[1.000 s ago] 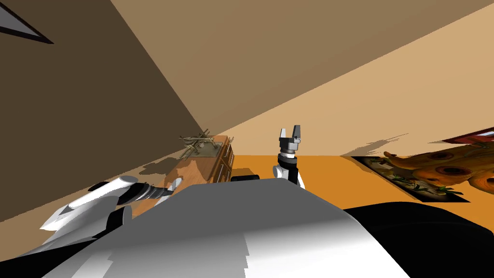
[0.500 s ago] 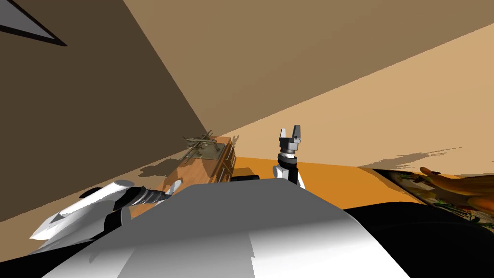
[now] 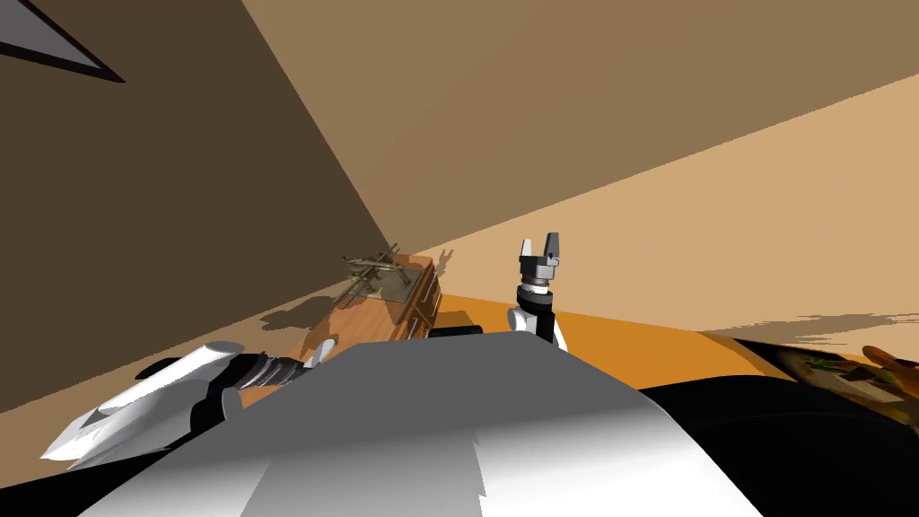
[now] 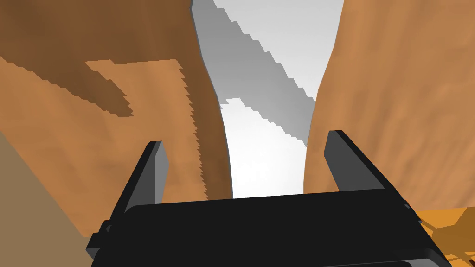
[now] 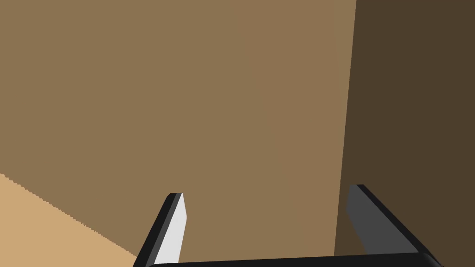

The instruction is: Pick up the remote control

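Both pairs of jaws stand released, with nothing between the blades. The left gripper [image 4: 246, 139] reaches out low on the robot's left. Its wrist camera shows the two dark fingers [image 4: 150, 171] spread wide, with brown wood-grained faces close on either side. The head camera gives the wider scene: that arm lies over the near end of a brown wooden chest of drawers [image 3: 368, 314], which stands against the tan wall. A tangle of olive-brown twigs [image 3: 375, 267] sits on the chest's far end. The right gripper [image 3: 541, 244] is held upright above the orange floor [image 3: 628, 341], well apart from the chest and pointing at the wall. A dark rug with orange and green shapes [image 3: 835, 366] lies at the far right. I cannot tell where the remote control is.
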Motion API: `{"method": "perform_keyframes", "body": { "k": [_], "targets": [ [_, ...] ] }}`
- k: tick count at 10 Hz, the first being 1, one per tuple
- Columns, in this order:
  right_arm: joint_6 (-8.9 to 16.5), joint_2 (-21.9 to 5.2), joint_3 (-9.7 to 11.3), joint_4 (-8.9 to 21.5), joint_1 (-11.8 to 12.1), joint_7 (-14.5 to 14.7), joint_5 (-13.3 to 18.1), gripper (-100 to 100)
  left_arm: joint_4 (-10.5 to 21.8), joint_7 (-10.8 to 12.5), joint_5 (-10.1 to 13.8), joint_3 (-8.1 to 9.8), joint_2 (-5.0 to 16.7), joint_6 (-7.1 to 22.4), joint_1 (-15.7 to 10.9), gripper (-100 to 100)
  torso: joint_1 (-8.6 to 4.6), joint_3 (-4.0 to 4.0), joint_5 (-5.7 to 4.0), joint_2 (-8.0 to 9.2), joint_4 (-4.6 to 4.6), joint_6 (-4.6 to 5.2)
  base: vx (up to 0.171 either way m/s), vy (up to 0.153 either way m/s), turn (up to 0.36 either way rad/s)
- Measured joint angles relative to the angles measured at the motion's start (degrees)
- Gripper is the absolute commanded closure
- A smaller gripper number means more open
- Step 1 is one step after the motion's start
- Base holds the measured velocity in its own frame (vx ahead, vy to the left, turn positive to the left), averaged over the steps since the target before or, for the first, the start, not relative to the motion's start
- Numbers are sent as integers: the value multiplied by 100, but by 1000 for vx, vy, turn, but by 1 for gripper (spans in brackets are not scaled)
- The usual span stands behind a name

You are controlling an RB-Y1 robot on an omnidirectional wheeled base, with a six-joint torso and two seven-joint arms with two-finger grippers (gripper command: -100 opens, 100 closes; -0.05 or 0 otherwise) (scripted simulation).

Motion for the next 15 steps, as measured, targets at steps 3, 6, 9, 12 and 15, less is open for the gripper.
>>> {"method": "perform_keyframes", "body": {
  "k": [3,6,9,12,15],
  "targets": [
    [0,0,0,0,0,0,0,0,85,-413,-84,201,-38,-59,52,-100,-10,10,-2,17,3,-5,77,-46,133],
    [0,0,0,0,-1,0,0,0,208,-808,-157,362,-54,-134,78,-100,-5,11,-2,17,4,1,76,-57,165],
    [0,0,0,0,-2,0,0,0,198,-1081,-206,495,-94,-148,132,100,5,21,5,39,6,-4,20,-17,36],
    [0,0,0,0,-2,0,0,0,200,-1077,-207,495,-95,-147,134,100,12,25,5,45,8,-1,0,0,0],
    [0,0,0,0,-2,0,0,0,199,-1077,-207,494,-95,-148,134,100,12,26,5,46,8,-1,0,21,-82]
  ]
}}
